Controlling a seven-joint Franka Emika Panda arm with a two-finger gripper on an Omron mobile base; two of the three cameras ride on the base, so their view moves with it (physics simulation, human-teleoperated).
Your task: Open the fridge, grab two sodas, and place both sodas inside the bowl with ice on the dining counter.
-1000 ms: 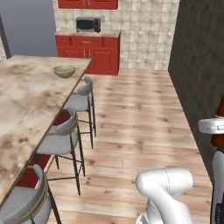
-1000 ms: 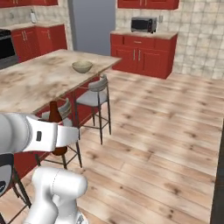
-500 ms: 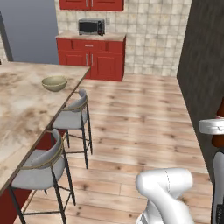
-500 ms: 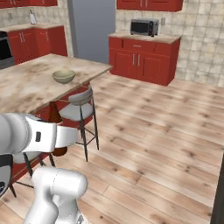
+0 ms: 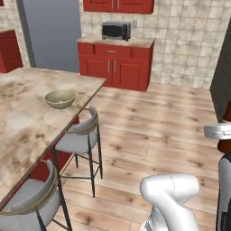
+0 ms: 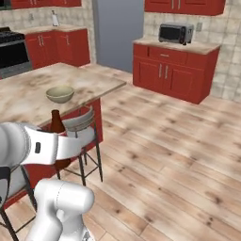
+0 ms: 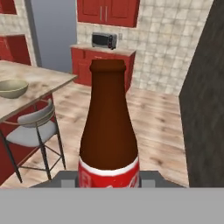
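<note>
**One soda in hand, bowl waiting on the counter**

I am gripping a soda [image 7: 109, 131] upright between my fingers; it is a brown bottle with a red and white label, not a can, and its neck is rising straight up in front of my hand camera. From the right base camera the same bottle [image 6: 57, 123] is showing just behind my forearm.

The bowl [image 5: 60, 99] is sitting on the dining counter [image 5: 22, 122], near the counter's far corner and just above the nearest grey stool [image 5: 81, 137]. I cannot see whether anything is lying in it. A red cabinet is standing beyond the counter's far end, doors closed as far as I can tell.

I judge the fetching of this soda done; I am carrying it, and placing it in the bowl is left, along with the other soda.
</note>
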